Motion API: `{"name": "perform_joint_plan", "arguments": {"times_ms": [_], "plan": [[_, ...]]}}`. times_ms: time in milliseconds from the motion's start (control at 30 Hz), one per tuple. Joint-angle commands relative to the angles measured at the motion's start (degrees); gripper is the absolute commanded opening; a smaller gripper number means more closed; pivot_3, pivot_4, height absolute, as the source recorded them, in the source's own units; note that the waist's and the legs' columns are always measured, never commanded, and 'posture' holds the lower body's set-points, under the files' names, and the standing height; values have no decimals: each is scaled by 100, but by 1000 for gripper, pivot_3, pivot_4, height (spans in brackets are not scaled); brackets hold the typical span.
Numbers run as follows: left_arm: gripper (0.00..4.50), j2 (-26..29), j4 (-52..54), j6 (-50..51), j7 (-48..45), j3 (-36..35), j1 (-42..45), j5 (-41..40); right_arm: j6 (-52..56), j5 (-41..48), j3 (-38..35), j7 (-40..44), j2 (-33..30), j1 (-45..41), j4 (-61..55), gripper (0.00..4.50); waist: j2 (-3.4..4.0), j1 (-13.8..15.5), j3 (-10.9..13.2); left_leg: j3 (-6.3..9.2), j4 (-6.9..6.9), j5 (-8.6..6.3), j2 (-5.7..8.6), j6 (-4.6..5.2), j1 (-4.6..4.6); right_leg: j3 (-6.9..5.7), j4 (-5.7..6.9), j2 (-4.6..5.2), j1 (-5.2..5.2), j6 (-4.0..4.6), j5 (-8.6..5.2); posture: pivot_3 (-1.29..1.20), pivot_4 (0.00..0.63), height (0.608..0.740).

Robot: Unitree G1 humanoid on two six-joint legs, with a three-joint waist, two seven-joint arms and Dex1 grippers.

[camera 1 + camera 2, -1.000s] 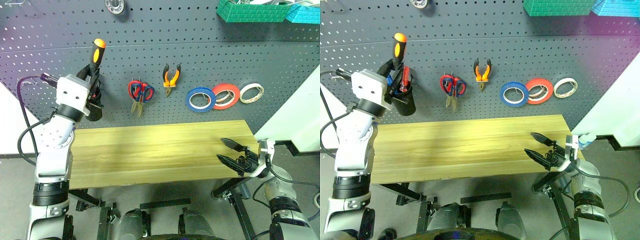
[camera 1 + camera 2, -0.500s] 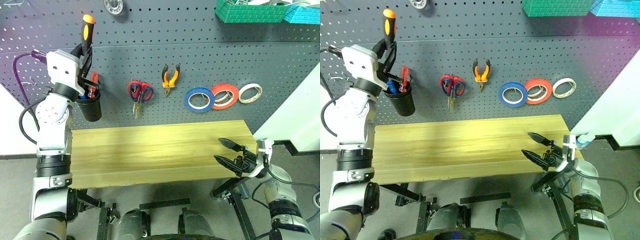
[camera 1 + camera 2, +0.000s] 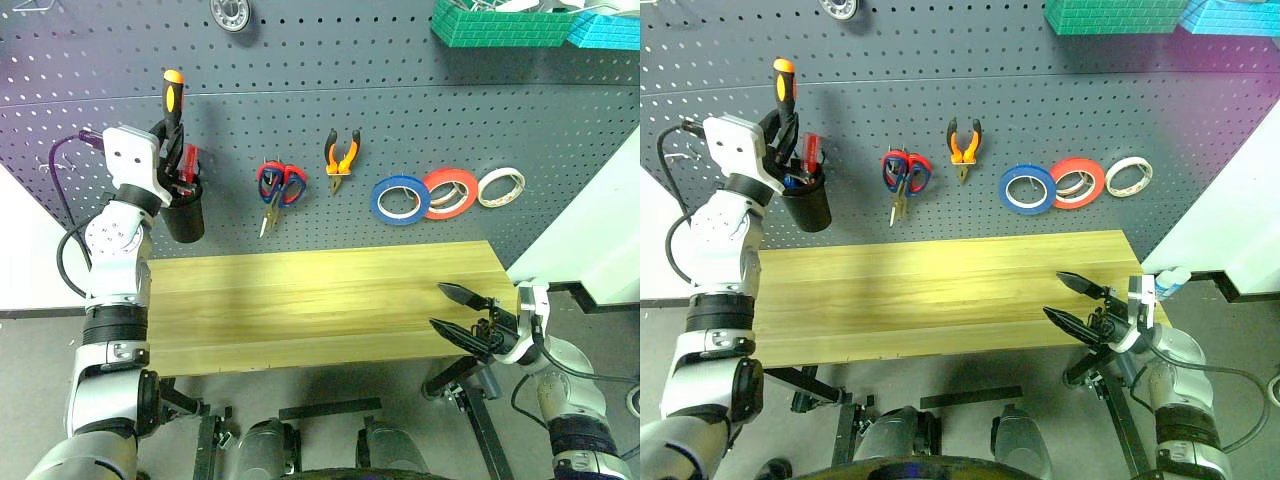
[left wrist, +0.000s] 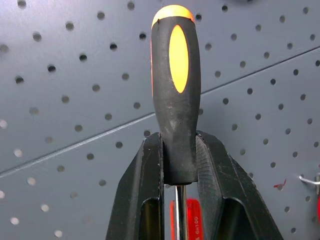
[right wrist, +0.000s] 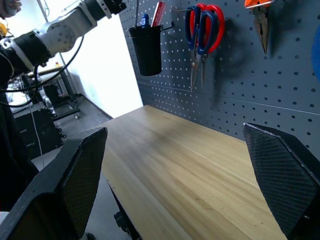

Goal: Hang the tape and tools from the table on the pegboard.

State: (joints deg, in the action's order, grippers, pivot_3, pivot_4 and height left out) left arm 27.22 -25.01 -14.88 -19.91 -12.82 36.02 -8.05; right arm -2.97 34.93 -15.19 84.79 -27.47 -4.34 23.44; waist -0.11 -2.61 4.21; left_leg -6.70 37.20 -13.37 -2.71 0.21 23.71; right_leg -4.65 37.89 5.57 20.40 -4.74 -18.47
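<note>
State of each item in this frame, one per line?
screwdriver: upright, clamped in left gripper above black cup
pliers: hung on pegboard
blue tape: hung
scissors: hung
table: bare
right gripper: open, holding nothing

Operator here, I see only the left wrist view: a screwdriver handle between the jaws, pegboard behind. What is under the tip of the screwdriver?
Observer: A black cup hanging on the pegboard; the screwdriver stands upright, its shaft going down toward the cup's mouth.
Operator: Is the cup empty?
Observer: No, a red-handled tool and a blue one already stand in it.
Operator: What is left on the table?
Observer: Nothing; the table top is bare. Scissors, pliers and blue tape hang on the pegboard.
</note>
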Motion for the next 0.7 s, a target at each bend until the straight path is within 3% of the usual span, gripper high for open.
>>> {"name": "perform_joint_plan", "arguments": {"times_ms": [33, 400, 700], "plan": [[528, -5, -128, -296, 121, -191, 95, -86, 95, 125, -145, -61, -129, 36, -319, 4500, 0, 0, 0, 0, 0, 0, 0, 0, 0, 0, 0, 0, 0, 0, 0, -89, 35, 740], [528, -22, -811, -596, 384, -247, -158, -116, 153, 100, -211, 45, -193, 24, -218, 4500, -4, -7, 2, 0, 0, -8, -1, 15, -3, 2, 2, 0, 1, 0, 0, -92, 33, 740], [3431, -149, -667, -656, 296, -305, -322, -290, -54, 68, -228, 263, -183, -105, 175, 4500, -8, -12, 0, -1, 1, -8, 0, 14, -4, 2, 4, 2, 0, 0, 0, -93, 25, 740]]}}
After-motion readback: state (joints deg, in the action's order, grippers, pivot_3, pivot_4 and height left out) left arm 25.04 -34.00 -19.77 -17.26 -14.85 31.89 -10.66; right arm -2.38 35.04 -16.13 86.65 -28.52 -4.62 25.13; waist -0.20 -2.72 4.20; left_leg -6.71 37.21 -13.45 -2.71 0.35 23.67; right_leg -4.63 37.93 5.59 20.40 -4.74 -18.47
